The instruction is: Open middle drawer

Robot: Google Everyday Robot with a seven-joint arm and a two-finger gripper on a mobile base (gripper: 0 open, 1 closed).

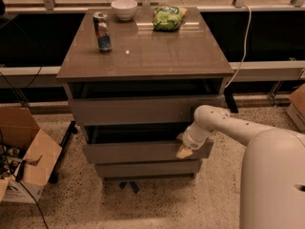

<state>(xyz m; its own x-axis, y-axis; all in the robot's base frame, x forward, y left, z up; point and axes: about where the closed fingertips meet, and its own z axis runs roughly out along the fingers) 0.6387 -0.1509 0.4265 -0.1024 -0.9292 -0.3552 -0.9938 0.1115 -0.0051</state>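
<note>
A brown three-drawer cabinet [143,56] stands in the middle. Its middle drawer [138,151] sticks out a little, with a dark gap above its front panel. The top drawer [143,109] also stands slightly out. The bottom drawer [147,168] is shut. My white arm comes in from the lower right. My gripper [184,151] rests against the right end of the middle drawer's front, at its upper edge. A pale fingertip [183,152] points down over the panel.
On the cabinet top stand a can [102,31], a white bowl [124,8] and a green chip bag [168,18]. An open cardboard box [26,156] sits on the floor at left. A white cable [245,37] hangs at right. Another box [298,106] is at far right.
</note>
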